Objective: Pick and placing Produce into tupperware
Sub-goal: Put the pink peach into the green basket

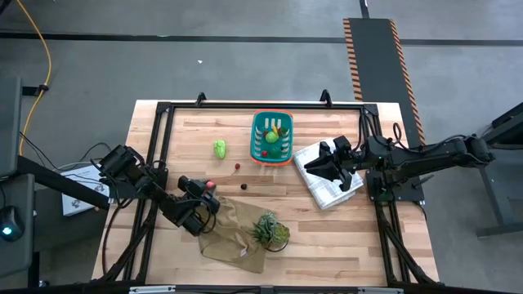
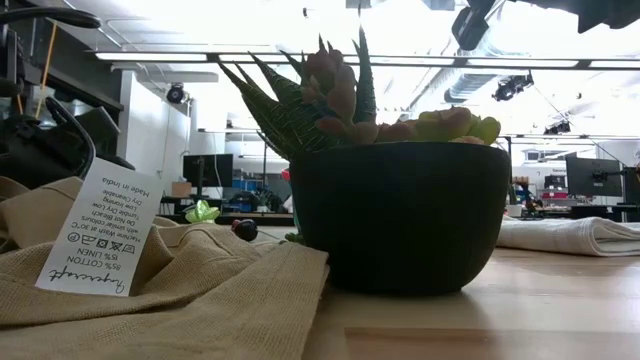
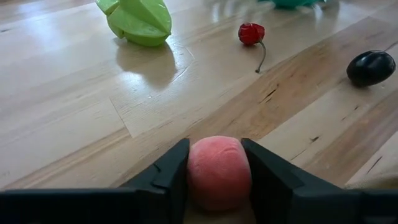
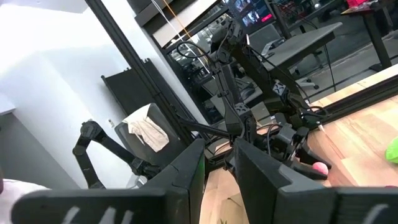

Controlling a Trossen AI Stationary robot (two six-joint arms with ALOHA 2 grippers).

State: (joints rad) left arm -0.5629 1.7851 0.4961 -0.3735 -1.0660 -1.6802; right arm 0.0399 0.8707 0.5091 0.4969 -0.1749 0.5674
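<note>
The left hand [image 3: 217,177] sits low over the wooden desk [image 3: 74,124], its two dark fingers [image 3: 168,177] pressed against either side of a small, round, matte pinkish-red toy fruit [image 3: 219,171]; it is grasping that piece, which appears to rest on the boards or just above them. From above, this hand [image 1: 209,194] is at the near-left part of the desk, just beside the edge of a crumpled tan linen cloth [image 1: 233,237] that carries a spiky green potted plant [image 1: 270,231]. Ahead of the fingers lie the pieces not yet gathered: a tiny bright-red ball with a thin stem [image 3: 251,33], a dark, nearly black glossy oval [image 3: 370,67], and a light green lumpy vegetable [image 3: 138,20]. Beyond them, farther back and to the right of the left hand, stands the teal rectangular slotted plastic basket [image 1: 272,137], with some produce already inside. So the carry I would expect runs diagonally away from the left arm, over the loose pieces, to the basket. The right hand [image 1: 317,167] hovers over a folded white checked cloth [image 1: 329,189] just right of the basket, fingers near together around nothing; it is nearer the basket, but the left has the fruit.
</note>
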